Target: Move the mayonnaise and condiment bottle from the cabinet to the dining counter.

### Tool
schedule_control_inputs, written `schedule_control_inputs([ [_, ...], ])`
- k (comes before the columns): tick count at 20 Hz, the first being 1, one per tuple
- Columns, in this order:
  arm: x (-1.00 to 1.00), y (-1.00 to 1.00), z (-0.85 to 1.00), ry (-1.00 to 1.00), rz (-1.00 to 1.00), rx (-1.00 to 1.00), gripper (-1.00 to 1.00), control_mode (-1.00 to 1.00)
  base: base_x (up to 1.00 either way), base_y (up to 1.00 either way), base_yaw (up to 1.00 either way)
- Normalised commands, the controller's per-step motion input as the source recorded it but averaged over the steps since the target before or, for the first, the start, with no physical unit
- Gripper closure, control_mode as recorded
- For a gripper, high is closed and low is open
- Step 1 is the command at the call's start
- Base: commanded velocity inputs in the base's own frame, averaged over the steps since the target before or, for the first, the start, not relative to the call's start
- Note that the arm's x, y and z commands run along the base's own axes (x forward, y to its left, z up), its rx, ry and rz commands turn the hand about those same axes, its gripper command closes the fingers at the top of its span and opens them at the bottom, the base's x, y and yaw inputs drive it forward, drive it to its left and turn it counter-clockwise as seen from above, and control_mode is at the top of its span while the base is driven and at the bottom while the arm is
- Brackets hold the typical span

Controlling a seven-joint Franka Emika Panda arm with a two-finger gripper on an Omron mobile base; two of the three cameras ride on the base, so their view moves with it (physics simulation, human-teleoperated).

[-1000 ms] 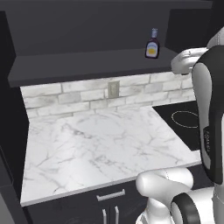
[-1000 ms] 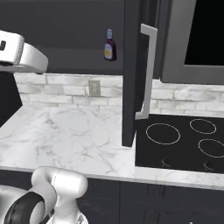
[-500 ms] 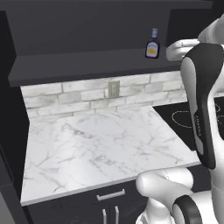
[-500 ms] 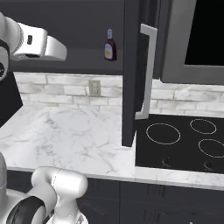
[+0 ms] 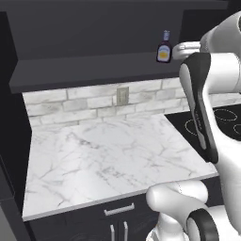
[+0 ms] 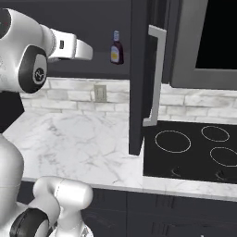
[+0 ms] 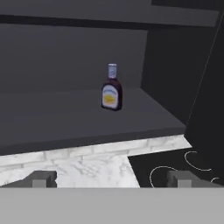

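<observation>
Hand view shows the bottle [image 7: 112, 89] standing upright on the dark shelf [image 7: 65, 118] of the cabinet [image 6: 139, 69], near the shelf's right end. The gripper [image 7: 111, 179] is wide open and holds nothing, well apart from the bottle. Below the shelf lie the brick wall [image 5: 84, 103], the worktop [image 5: 103, 155] and the stove [image 6: 194, 148].
</observation>
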Motion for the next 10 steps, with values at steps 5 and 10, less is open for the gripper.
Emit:
schedule_control_inputs([
  [5,0.78,-0.23,0.05,0.00,-0.08,0.00,-1.00,-1.00,0.00,0.00,0.00],
  [10,0.80,-0.24,0.06,0.01,-0.04,0.00,-1.00,-1.00,0.00,0.00,0.00],
])
